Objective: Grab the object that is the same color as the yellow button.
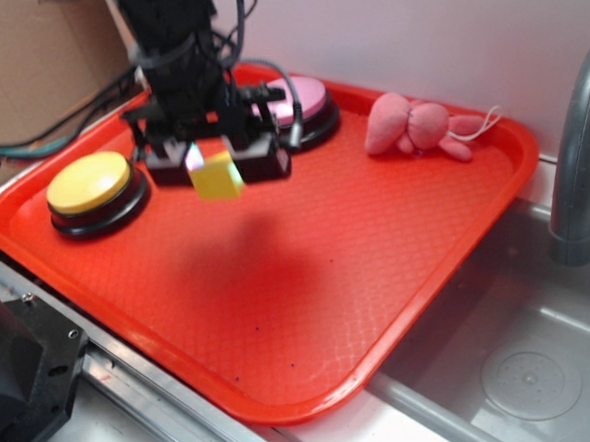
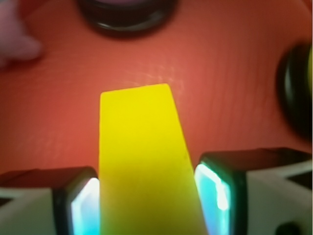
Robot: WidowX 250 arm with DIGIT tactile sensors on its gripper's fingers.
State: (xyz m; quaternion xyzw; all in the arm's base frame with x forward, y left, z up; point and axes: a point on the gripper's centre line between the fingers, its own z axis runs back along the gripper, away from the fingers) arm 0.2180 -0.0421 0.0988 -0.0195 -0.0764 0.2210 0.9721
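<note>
the yellow cube [image 1: 217, 176] sits clamped between the fingers of the gripper [image 1: 211, 158], hanging just below it, clear above the red tray [image 1: 309, 280]. it looks light and rigid with plain matte faces, so squeezing two opposite flat sides, as here, should hold without slipping.

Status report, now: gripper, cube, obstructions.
Gripper shut on yellow cube, lifted above red tray. Yellow button left on tray. Nothing in the way.
</note>
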